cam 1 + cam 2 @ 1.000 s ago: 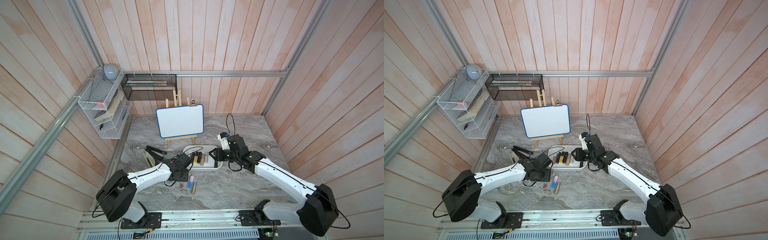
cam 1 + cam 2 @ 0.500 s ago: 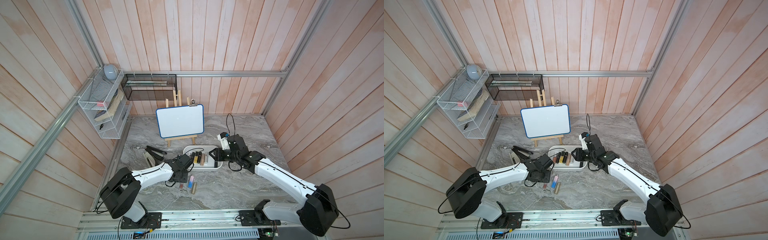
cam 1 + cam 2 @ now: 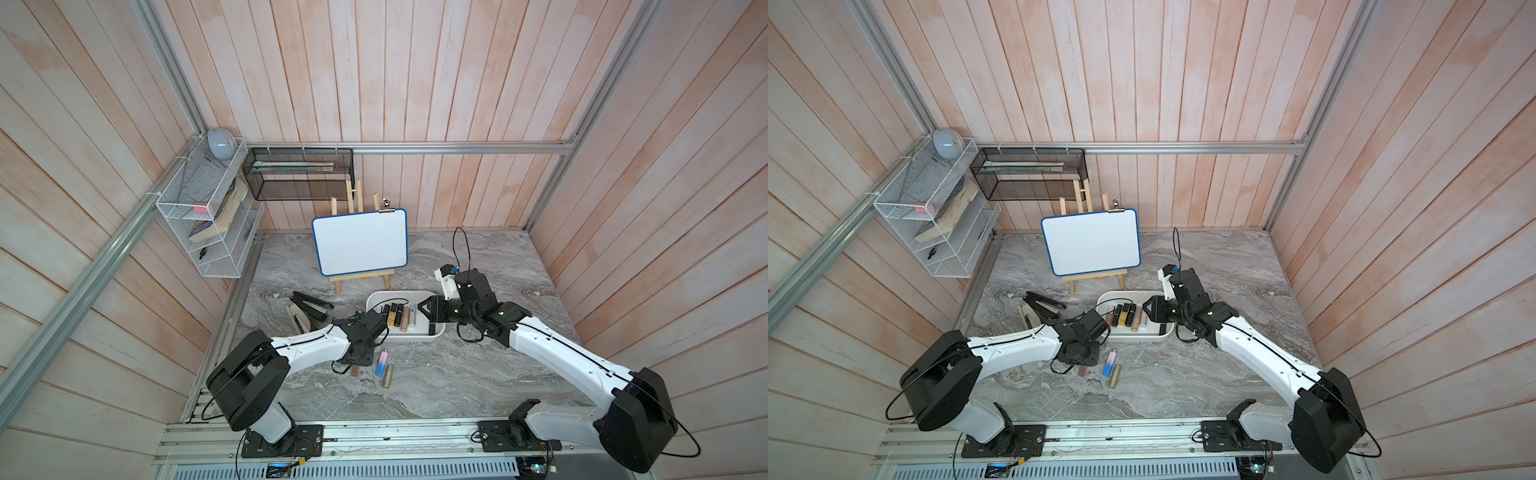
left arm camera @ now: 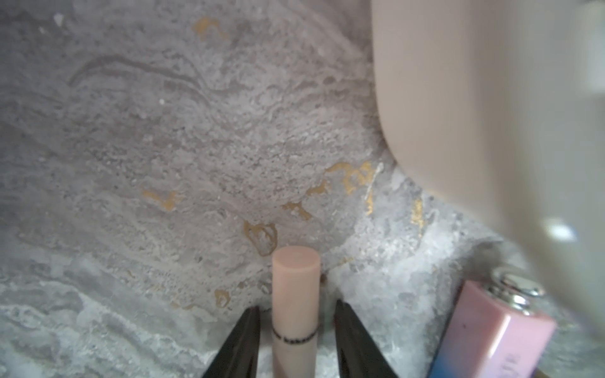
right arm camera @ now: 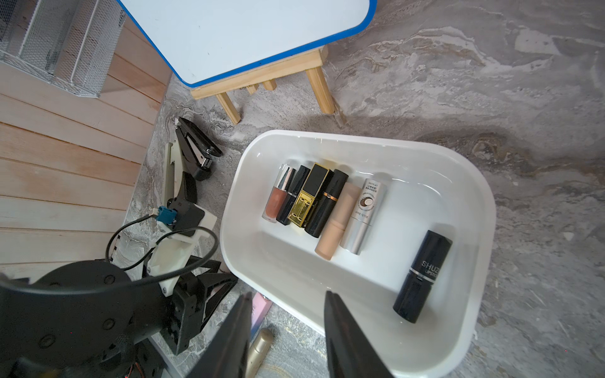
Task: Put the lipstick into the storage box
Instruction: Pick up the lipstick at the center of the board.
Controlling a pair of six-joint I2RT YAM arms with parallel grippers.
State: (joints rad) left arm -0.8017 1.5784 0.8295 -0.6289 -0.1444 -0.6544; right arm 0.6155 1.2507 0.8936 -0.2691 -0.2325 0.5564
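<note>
The left gripper (image 4: 296,306) straddles a pale pink lipstick (image 4: 295,284) lying just outside the storage box (image 5: 288,261), jaws narrowly apart, not yet pinching. Likely light, rigid, slick and prone to roll, it wants a mid-barrel squeeze. Over the box's rim, the right gripper (image 5: 288,293) gapes partway, empty.

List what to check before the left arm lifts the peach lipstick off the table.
1. Peach lipstick centred in the left gripper: ok.
2. Fingers pressed on it: not ok, a gap shows on each side.
3. Pink-and-blue lipstick clear of the grip: ok, lies apart.
4. Bare floor in the storage box: ok, between the row and the black lipstick.
5. Right gripper clear of the box: not ok, hangs open and empty over it.
</note>
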